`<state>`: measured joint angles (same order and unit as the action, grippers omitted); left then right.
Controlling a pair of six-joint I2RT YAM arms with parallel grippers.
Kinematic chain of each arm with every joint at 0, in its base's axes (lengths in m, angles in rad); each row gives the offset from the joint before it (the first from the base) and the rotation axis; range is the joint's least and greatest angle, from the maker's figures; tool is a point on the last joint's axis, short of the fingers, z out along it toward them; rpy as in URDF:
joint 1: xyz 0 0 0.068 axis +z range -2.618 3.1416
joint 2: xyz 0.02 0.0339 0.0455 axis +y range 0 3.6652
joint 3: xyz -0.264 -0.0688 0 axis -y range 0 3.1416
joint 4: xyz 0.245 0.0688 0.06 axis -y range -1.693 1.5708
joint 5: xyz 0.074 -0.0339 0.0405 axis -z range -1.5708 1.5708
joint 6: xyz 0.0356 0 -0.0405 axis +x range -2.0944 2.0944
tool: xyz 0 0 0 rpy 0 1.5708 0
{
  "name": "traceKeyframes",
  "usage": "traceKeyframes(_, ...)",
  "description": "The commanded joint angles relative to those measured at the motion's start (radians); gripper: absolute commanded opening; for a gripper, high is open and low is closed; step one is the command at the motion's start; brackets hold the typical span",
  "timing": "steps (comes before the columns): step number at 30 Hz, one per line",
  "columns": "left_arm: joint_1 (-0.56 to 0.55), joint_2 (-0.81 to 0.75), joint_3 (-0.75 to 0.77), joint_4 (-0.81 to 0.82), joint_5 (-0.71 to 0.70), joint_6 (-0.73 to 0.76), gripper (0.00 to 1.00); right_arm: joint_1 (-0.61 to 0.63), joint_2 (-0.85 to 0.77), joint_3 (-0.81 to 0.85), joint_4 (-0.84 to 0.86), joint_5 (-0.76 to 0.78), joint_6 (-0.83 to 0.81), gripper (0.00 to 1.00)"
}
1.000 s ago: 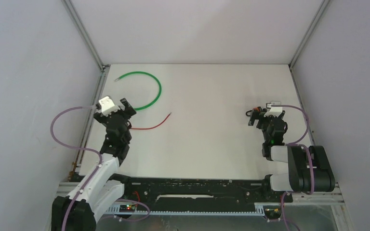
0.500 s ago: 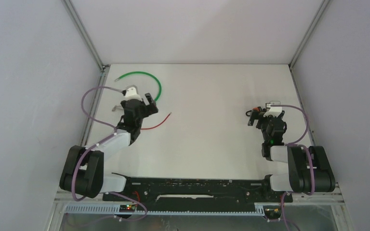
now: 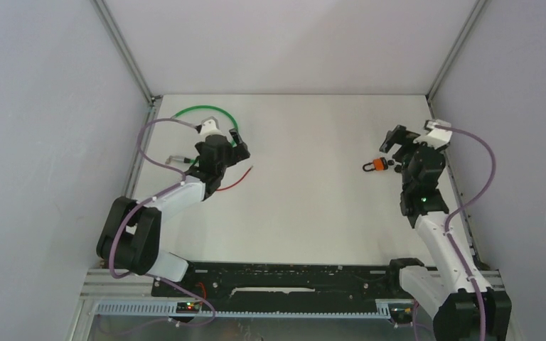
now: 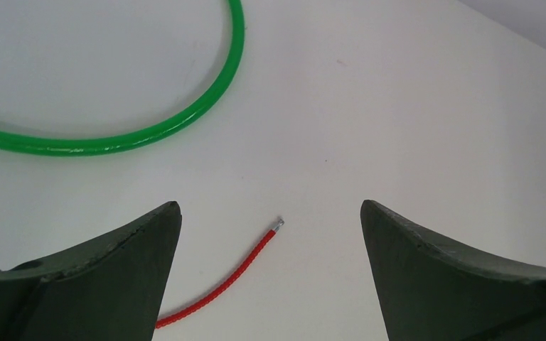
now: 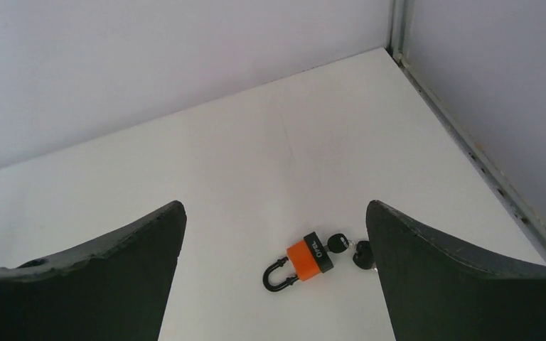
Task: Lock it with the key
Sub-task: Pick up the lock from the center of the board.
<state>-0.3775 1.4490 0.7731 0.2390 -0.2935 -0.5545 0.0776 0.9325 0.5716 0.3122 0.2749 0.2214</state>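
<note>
An orange padlock (image 3: 377, 165) with a black shackle lies on the white table near the right side. In the right wrist view the padlock (image 5: 306, 259) has a black-headed key (image 5: 338, 243) in its base. A second key (image 5: 361, 257) hangs on the ring beside it. My right gripper (image 3: 412, 144) hovers just behind and to the right of the lock. This gripper (image 5: 274, 207) is open and holds nothing. My left gripper (image 3: 224, 150) is open over the left side of the table. Below the left gripper (image 4: 270, 207) lies a red cable tip, with a green cable just beyond it.
A green cable (image 3: 217, 111) curves in a loop at the back left, also seen as the green cable (image 4: 149, 131) in the left wrist view. A thin red cable (image 3: 233, 184) lies in front of it. A small silver piece (image 3: 176, 159) lies near the left wall. Grey walls close in three sides.
My left arm swung from the left wall out over the cables. My right arm rose.
</note>
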Motion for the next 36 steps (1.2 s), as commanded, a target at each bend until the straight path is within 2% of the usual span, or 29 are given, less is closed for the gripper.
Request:
traceKeyframes(1, -0.007, -0.045, 0.025, -0.046, -0.071, -0.062, 1.00, -0.099, 0.035, 0.159, -0.410, -0.143, 0.165, 1.00)
traceKeyframes(6, -0.006, -0.173, -0.017, -0.031, -0.103, 0.036, 1.00, -0.207, 0.155, 0.241, -0.542, -0.253, 0.289, 1.00)
traceKeyframes(8, -0.001, -0.223, -0.061, 0.011, -0.118, 0.059, 1.00, -0.283, 0.200, 0.243, -0.560, -0.369, 0.320, 1.00)
traceKeyframes(10, 0.017, -0.251, -0.116, 0.083, -0.054, 0.065, 1.00, -0.351, 0.249, 0.246, -0.523, -0.502, 0.343, 1.00)
traceKeyframes(11, 0.023, -0.255, -0.145, 0.128, -0.022, 0.056, 1.00, -0.358, 0.276, 0.258, -0.521, -0.512, 0.356, 0.97)
traceKeyframes(14, 0.018, -0.216, -0.165, 0.185, 0.056, 0.032, 1.00, -0.336, 0.365, 0.347, -0.603, -0.430, 0.386, 0.94)
traceKeyframes(20, -0.024, -0.044, -0.027, 0.051, 0.070, -0.027, 1.00, -0.248, 0.525, 0.494, -0.743, -0.317, 0.468, 0.96)
traceKeyframes(26, -0.042, -0.027, -0.024, 0.092, 0.144, -0.028, 1.00, -0.137, 0.695, 0.630, -0.822, -0.159, 0.486, 0.96)
traceKeyframes(36, -0.082, 0.022, 0.034, 0.061, 0.145, 0.021, 1.00, -0.129, 0.848, 0.693, -0.888, -0.047, 0.611, 0.96)
